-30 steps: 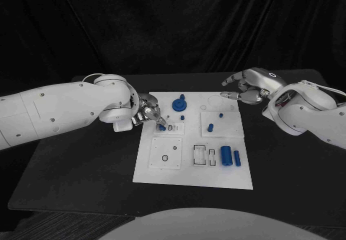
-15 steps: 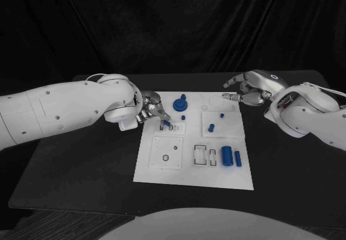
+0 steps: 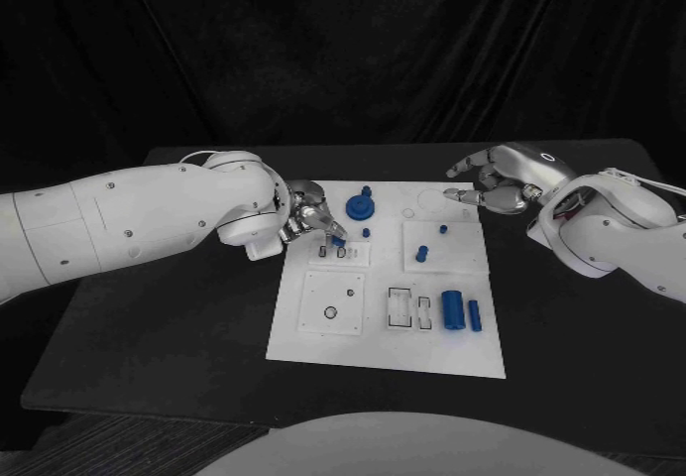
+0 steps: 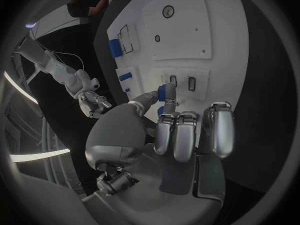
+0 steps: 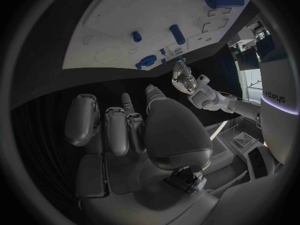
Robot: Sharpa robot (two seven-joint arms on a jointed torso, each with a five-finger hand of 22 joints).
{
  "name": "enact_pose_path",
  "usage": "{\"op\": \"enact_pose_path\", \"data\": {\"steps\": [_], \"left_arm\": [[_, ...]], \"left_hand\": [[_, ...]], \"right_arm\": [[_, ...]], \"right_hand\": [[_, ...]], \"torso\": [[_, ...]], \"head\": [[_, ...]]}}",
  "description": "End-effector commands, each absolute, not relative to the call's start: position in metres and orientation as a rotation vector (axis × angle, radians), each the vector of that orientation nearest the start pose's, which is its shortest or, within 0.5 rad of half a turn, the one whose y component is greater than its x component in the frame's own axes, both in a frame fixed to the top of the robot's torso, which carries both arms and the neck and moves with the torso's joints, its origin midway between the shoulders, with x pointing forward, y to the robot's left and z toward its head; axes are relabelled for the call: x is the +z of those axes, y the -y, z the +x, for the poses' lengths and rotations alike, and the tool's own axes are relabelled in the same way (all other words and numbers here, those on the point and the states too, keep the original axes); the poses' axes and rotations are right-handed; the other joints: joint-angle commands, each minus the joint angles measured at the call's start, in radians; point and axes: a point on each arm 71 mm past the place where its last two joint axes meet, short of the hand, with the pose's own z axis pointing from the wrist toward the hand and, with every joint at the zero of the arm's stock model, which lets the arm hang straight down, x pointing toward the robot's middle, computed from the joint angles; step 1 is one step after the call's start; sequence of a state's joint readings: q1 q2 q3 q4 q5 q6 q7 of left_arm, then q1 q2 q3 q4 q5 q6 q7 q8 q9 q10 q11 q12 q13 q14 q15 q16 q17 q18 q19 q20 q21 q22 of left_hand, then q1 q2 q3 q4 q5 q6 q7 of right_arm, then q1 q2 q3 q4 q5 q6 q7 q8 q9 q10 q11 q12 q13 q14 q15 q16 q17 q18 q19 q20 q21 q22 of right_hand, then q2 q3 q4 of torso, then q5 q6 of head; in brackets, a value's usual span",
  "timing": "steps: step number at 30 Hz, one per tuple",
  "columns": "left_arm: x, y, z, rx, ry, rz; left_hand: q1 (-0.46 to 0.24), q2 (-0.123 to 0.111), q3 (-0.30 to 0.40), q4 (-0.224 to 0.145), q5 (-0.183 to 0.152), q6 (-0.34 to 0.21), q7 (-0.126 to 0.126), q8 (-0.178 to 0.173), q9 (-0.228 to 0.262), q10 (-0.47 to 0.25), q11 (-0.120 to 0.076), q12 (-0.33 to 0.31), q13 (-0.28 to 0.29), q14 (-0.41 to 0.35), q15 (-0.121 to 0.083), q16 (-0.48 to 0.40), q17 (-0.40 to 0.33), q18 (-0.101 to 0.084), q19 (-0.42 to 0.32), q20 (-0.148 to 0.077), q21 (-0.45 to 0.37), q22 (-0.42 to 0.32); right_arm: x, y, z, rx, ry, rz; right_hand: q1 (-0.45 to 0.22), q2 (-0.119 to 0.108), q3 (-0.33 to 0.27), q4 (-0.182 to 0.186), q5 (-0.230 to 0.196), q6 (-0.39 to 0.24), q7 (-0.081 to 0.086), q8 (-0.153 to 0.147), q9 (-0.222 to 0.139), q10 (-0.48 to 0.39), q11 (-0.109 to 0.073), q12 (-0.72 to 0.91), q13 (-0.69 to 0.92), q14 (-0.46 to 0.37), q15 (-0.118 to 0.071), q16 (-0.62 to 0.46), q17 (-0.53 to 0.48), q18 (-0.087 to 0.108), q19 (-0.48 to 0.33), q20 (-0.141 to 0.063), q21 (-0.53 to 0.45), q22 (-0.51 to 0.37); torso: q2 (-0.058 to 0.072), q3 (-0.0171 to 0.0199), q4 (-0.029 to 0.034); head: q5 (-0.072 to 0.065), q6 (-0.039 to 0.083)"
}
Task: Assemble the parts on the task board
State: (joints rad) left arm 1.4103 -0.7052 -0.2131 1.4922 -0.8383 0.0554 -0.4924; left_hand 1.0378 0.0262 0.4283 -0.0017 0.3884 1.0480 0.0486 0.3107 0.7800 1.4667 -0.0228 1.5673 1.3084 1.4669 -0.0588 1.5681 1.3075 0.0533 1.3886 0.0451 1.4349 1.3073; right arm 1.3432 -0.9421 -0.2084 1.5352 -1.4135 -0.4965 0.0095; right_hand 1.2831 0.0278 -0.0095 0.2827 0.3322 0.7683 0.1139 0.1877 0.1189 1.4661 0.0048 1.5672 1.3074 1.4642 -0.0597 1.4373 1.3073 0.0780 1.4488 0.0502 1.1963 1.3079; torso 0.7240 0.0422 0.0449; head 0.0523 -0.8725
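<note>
The left hand point(image 3: 304, 220) reaches over the task board's point(image 3: 365, 337) left edge, apparently pinching a small blue part point(image 4: 162, 91) above two slots. The right hand point(image 3: 491, 178) hovers beside the far right corner, fingers curled, holding nothing.

White arms point(image 3: 129, 213), silver hands point(image 3: 307, 216).

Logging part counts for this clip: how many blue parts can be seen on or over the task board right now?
8: a round part near the far edge, a small part just behind it, a small peg beneath the round one, two pegs right of centre, a large cylinder beside a slim one, and one pinched by the left hand. Others may be hidden.
</note>
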Motion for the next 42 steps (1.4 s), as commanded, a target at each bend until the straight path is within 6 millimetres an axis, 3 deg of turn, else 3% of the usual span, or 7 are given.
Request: {"op": "enact_pose_path", "data": {"steps": [1, 14, 42], "left_arm": [[-0.190, -0.157, 0.491, -0.594, -2.318, -0.225], [-0.199, -0.160, 0.489, -0.584, -2.350, -0.224], [-0.206, -0.163, 0.492, -0.596, -2.355, -0.228]], "left_hand": [[0.004, 0.007, 0.041, -0.036, -0.005, -0.009, -0.006, -0.004, 0.002, 0.104, -0.001, 0.004, 0.262, 0.104, -0.005, 0.003, 0.263, 0.003, -0.003, 0.004, -0.006, 0.098], [0.006, 0.008, 0.044, -0.036, -0.006, -0.011, -0.005, -0.004, 0.004, 0.104, 0.000, 0.004, 0.262, 0.104, -0.004, 0.003, 0.263, 0.004, -0.006, 0.004, -0.009, 0.095], [0.010, 0.008, 0.049, -0.036, -0.006, -0.018, -0.003, -0.007, 0.008, 0.104, 0.002, 0.004, 0.262, 0.104, -0.002, 0.003, 0.263, 0.006, -0.015, 0.006, -0.015, 0.089]], "right_arm": [[-0.163, 0.246, 0.483, 0.616, -1.504, -0.176], [-0.163, 0.247, 0.483, 0.615, -1.502, -0.175], [-0.166, 0.245, 0.482, 0.622, -1.516, -0.181]], "right_hand": [[0.008, 0.002, 0.000, -0.007, 0.003, 0.003, 0.001, 0.000, -0.001, 0.105, 0.009, 0.004, 0.263, 0.076, 0.005, -0.007, 0.133, 0.000, -0.001, 0.003, -0.006, 0.157], [0.009, 0.002, 0.000, -0.007, 0.005, 0.003, 0.001, -0.001, -0.001, 0.105, 0.009, 0.004, 0.263, 0.076, 0.005, -0.006, 0.133, 0.001, -0.002, 0.003, -0.007, 0.156], [0.011, 0.001, 0.000, -0.008, 0.010, 0.004, 0.002, -0.001, -0.002, 0.105, 0.009, 0.004, 0.263, 0.075, 0.005, -0.009, 0.131, 0.001, -0.003, 0.003, -0.010, 0.156]], "torso": [[0.000, 0.0009, 0.0012], [-0.002, 0.0008, -0.0018], [0.000, -0.0007, -0.0011]], "head": [[-0.002, 0.000], [0.002, 0.000], [0.008, 0.000]]}}
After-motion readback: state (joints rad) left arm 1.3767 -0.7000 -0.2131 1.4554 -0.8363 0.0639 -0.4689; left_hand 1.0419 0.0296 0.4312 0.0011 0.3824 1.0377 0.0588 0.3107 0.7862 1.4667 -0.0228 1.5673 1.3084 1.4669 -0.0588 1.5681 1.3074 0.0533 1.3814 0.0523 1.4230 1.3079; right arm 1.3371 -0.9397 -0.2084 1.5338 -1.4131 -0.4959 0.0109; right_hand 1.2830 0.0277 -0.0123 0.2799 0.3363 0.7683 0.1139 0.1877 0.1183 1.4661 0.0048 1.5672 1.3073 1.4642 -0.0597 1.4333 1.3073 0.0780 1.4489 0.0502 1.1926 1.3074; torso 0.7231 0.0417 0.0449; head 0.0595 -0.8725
